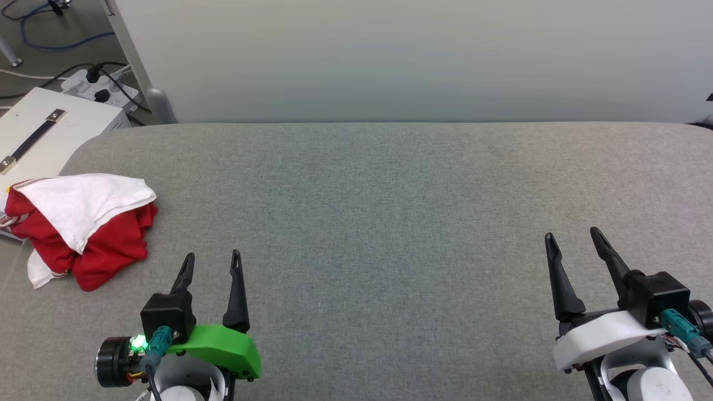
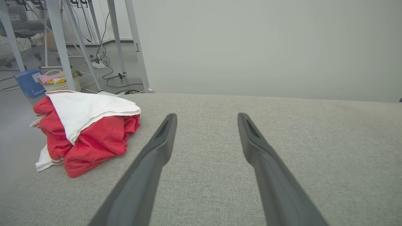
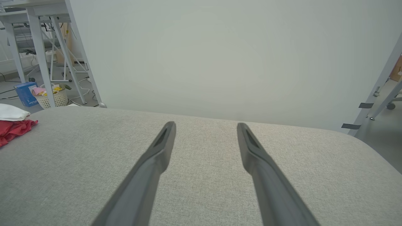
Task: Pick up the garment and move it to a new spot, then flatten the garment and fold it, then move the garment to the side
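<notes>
Finds garment (image 1: 89,234) bunched in heap at left end of grey table (image 1: 390,223), untouched. Has left gripper (image 1: 213,255) spread wide, empty, at table's front left; right gripper (image 1: 572,234) same, front right. Leaves all steps: pickup, move, flatten, fold, set aside

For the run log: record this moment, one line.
crumpled red-and-white fabric garment: heaped far left, untouched | left hand: open, empty | right hand: open, empty
</notes>
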